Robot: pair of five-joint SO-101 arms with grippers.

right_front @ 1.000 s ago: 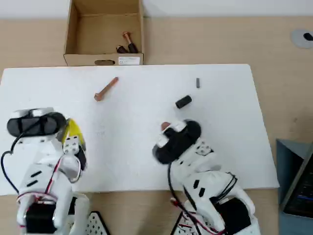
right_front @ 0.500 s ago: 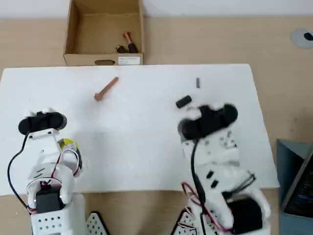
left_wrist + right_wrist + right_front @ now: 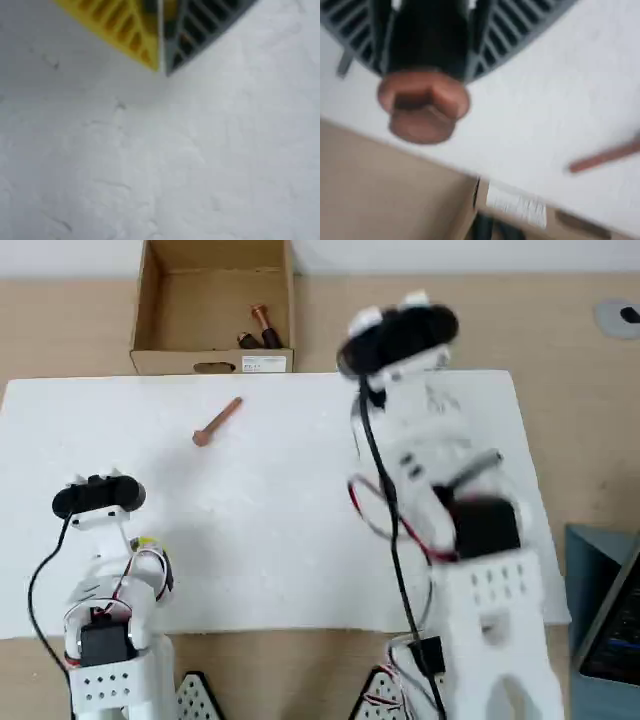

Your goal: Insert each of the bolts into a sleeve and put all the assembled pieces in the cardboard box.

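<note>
Copper-coloured: 1 loose metal bolt (image 3: 217, 422); 1 black-sleeved bolt (image 3: 423, 107) clamped in right jaws, now swung toward cardboard box (image 3: 170, 362); left jaws together.

Bright, even light from overhead fills the high view. The white sheet (image 3: 270, 540) glares mildly against the tan tabletop (image 3: 570, 330), and the shadows under both arms are faint and soft-edged. The cardboard box (image 3: 143, 310) holds some shade along its inner walls. The right arm (image 3: 400, 335), at 1 o'clock, is smeared with blur.

In the left wrist view the left tool (image 3: 162, 62), tips closed at 12 o'clock, is out of focus, with a dim grey shadow just beneath it. In the right wrist view the right tool (image 3: 426, 65) and the held bolt (image 3: 423, 107) are heavily blurred. So is the loose bolt (image 3: 605, 157) at 3 o'clock.
</note>
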